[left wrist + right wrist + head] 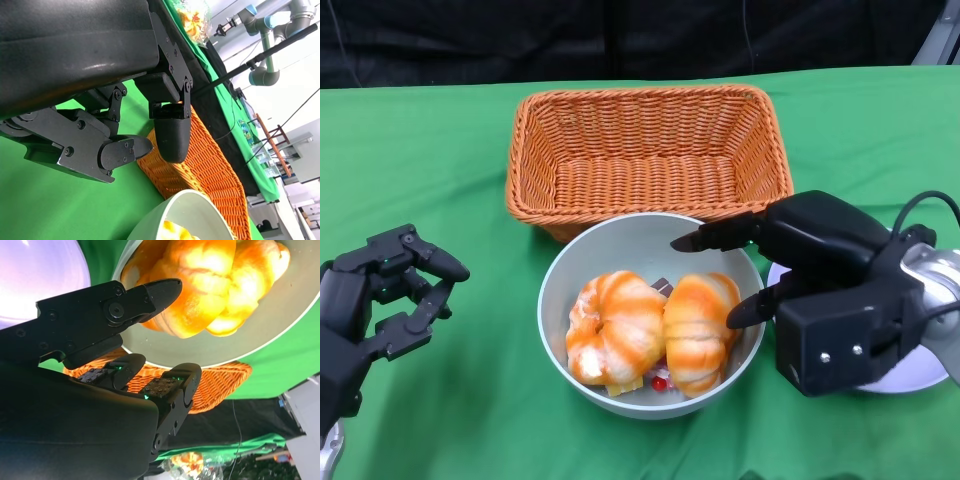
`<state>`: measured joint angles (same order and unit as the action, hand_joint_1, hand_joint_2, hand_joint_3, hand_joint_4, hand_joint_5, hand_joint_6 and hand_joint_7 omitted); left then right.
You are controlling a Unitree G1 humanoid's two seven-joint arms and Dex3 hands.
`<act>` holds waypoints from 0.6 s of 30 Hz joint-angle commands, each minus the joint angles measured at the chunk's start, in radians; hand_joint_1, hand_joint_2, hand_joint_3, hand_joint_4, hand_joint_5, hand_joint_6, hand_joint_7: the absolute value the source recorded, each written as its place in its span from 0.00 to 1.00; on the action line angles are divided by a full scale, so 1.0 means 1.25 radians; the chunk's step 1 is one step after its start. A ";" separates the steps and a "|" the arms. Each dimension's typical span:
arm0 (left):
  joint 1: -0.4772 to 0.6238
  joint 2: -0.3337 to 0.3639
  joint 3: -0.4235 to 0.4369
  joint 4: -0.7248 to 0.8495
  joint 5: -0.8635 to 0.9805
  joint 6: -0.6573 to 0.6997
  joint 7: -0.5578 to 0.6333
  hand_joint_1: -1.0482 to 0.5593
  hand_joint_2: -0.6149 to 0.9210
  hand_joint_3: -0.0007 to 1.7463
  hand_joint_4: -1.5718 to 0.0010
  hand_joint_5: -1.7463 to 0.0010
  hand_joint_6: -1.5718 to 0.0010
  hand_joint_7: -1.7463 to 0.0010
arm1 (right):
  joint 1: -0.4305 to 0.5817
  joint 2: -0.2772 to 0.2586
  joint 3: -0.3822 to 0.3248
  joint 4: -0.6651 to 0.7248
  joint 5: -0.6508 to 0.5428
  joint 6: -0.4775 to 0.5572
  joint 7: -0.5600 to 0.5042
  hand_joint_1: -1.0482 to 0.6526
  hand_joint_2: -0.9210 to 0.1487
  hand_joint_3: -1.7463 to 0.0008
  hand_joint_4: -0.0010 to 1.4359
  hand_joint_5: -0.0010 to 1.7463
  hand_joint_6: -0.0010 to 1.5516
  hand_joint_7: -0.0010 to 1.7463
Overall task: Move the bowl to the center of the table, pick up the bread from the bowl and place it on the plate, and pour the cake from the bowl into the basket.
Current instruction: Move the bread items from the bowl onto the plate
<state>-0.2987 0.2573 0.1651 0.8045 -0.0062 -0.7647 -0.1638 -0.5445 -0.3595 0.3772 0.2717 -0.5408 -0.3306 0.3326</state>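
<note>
Green cloth covers the table (pixel 440 150), and at the left the left hand (pixel 380 300) hangs above it, fingers loosely curled and holding nothing. In the middle the bowl (pixel 582 262) sits just in front of the empty basket (pixel 645 150), seemingly already centred, with two pieces of bread (pixel 655 325) and bits of cake (pixel 660 382) inside, so lifting out bread and pouring remain. At the right the right hand (pixel 790 275) spreads its fingers apart around the bowl's rim beside the bread, grasping nothing, over the bare plate (pixel 910 375).
</note>
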 commanded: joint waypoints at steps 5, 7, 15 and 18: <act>0.006 0.006 0.006 -0.005 -0.015 -0.007 0.001 0.64 0.90 0.39 0.50 0.14 0.49 0.33 | -0.092 -0.007 0.060 0.062 -0.061 0.012 0.059 0.20 0.08 1.00 0.29 0.00 0.30 0.00; 0.007 0.007 0.004 -0.007 -0.010 -0.009 0.005 0.64 0.90 0.39 0.50 0.14 0.49 0.33 | -0.110 -0.002 0.074 0.087 -0.070 0.002 0.061 0.20 0.08 1.00 0.29 0.00 0.30 0.00; 0.010 0.005 0.003 -0.011 -0.003 -0.010 0.013 0.64 0.89 0.41 0.49 0.15 0.49 0.33 | -0.161 0.014 0.129 0.186 -0.101 -0.031 0.065 0.16 0.07 1.00 0.29 0.00 0.29 0.00; 0.014 0.003 0.003 -0.019 0.001 -0.003 0.019 0.64 0.89 0.41 0.50 0.15 0.49 0.33 | -0.176 0.019 0.151 0.210 -0.110 -0.030 0.088 0.18 0.07 1.00 0.27 0.00 0.28 0.00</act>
<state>-0.2948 0.2521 0.1654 0.7947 -0.0056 -0.7669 -0.1599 -0.7550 -0.3317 0.5497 0.5089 -0.6605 -0.3741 0.4210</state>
